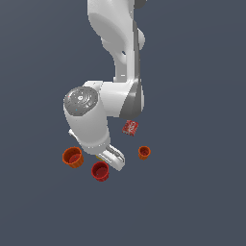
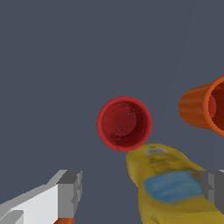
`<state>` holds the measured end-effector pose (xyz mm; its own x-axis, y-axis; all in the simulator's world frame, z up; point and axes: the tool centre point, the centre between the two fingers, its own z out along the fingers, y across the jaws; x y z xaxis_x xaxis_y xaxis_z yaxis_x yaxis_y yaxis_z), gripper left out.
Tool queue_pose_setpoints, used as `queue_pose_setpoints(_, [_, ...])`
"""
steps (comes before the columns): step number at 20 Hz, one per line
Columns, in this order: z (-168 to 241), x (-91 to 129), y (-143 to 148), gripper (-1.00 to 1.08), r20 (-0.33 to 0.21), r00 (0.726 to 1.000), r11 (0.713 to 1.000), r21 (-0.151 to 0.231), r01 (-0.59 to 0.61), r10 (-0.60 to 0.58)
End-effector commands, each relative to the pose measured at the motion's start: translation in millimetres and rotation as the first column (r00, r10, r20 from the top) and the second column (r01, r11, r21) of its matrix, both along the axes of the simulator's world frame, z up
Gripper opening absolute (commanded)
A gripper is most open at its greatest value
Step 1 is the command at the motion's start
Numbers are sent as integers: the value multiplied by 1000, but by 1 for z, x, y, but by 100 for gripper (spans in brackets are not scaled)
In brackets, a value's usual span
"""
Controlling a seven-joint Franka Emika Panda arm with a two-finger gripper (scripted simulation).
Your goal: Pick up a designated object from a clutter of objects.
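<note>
Jaws spread wide, nothing pinched: gripper with 1 grey fingertip at one edge of the wrist view and the other at the opposite edge. Between them, the yellow plastic bottle with a blue label, standing upright, blurred by closeness.

Just beyond the bottle's base end: the small pure-red tapered cup with a rim lip, upright, mouth open to the camera, interior empty. Touching the bottle or just clear of it; cannot tell. In the exterior view the same red cup sits close below the white gripper body, on the dark grey surface.

Further out: larger orange-red cup, upright, near the red cup but apart. Tiny orange cup toward the exterior view's right, well apart. Red box with white lettering lying just beside the arm.

Handling judgement: thin rigid shell, likely very light, smooth and prone to slip or tip. Best hold likely across the rim, 1 finger inside and 1 outside the wall, or across the body under the lip. Bottle close by; risk of nudging it on descent. Jaws not yet centred over the cup.
</note>
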<state>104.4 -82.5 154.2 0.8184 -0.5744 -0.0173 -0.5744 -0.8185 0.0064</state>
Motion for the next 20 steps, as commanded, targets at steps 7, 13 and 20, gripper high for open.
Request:
queue_pose_setpoints(7, [-45, 21, -11, 100, 14, 989, 989, -4, 149, -149])
queue_pose_setpoints(13, [-57, 25, -14, 100, 18, 983, 983, -5, 185, -185])
queue_pose_setpoints(20, [-66, 24, -14, 100, 16, 983, 983, -5, 182, -182])
